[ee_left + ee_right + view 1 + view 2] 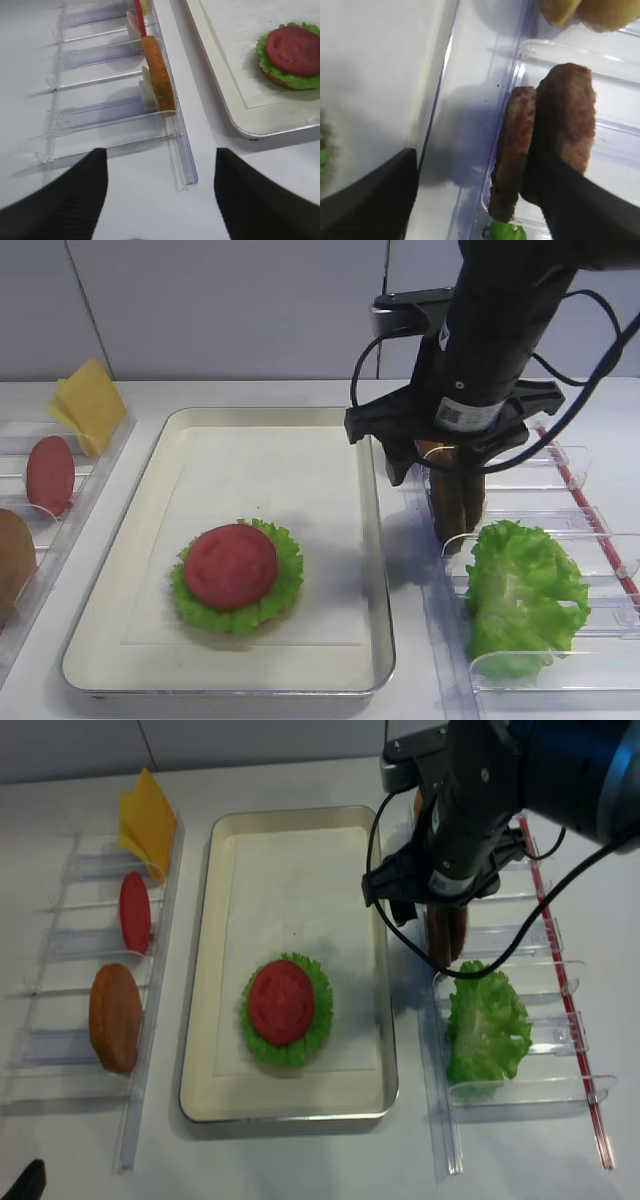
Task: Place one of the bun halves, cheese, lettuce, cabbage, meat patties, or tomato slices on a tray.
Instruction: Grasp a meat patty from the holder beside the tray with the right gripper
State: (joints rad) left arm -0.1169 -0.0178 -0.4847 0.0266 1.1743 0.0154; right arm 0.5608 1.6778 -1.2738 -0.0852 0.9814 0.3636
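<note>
Inspecting the right side of both overhead frames, we find the right gripper point(455, 502) lowered into the clear rack point(590, 570) on the right, at the two meat patties point(545, 145), which stand on edge side by side in one slot. In the wrist view, one dark finger point(570, 195) lies over the lower part of the right-hand patty, while the other finger point(370, 200) sits far off at the lower left of that frame, over the tray's edge. We record the jaws as standing wide, with only the left-hand patty between them; the far finger touches neither patty, so we see no grip.

We note the tray point(375, 540) at the centre of the overhead frames. On its paper liner, toward the lower middle, sits a stack: a tomato slice point(230, 566) on a ruffled lettuce point(280, 590) leaf, with a bun edge showing beneath in the left wrist view.

We find a lettuce leaf point(525, 595) in the right rack just below the patties. In the left rack point(70, 1050) we log, top to bottom, cheese point(147, 817), a second tomato slice point(134, 912) and a bun half point(115, 1017), each on edge.

We observe the left gripper point(160, 200) mainly in its own wrist view, where its two dark fingers stand well apart at the bottom of the frame, with nothing between them.
</note>
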